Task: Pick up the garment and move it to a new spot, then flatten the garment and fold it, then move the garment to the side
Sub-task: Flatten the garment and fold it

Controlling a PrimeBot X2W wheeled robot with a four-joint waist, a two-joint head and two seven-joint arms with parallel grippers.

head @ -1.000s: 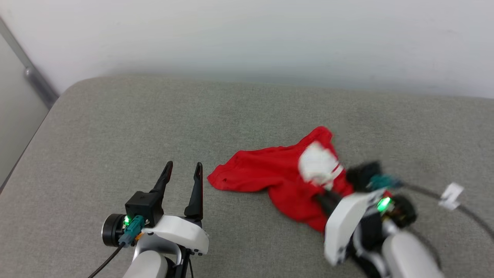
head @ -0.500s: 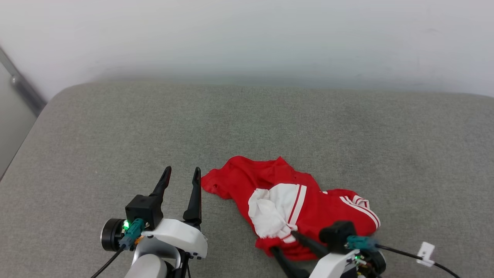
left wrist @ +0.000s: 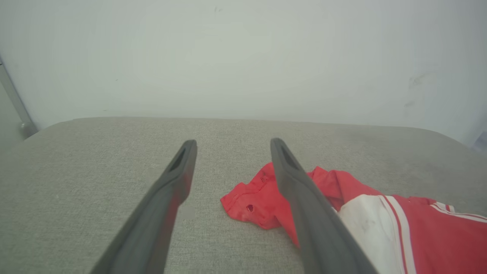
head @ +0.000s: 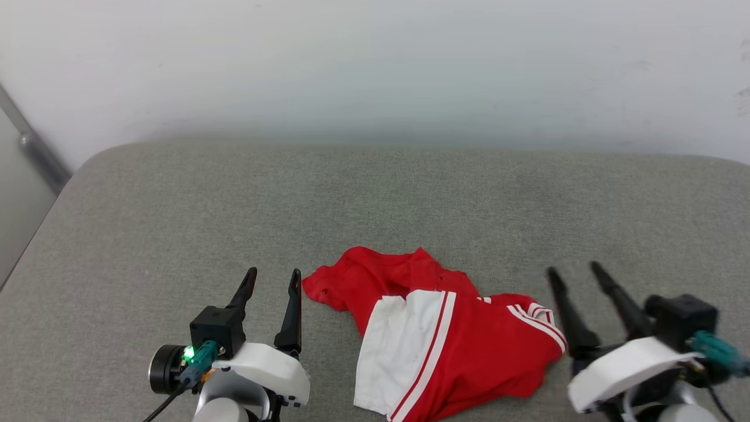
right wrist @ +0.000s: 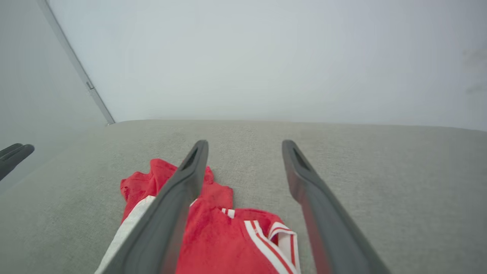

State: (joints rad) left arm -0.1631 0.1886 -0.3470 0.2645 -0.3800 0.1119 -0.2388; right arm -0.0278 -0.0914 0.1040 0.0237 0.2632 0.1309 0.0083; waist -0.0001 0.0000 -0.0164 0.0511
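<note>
We see the red jersey (head: 469, 346) crumpled on the grey cushion (head: 176, 205). Our left gripper (head: 273, 272) and right gripper (head: 573, 268) flank it, jaws spread.

Garment (head: 469, 357) red, white panel, red-white stripes; cushion (head: 176, 223) grey; fingers (head: 291, 310) black.

soft, crumpled cloth garment (head: 486, 351) on a matt, coarse-woven grey cushion (head: 176, 205).

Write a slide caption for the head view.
Crumpled jersey lies on the cushion between the open left gripper and the open right gripper.
</note>
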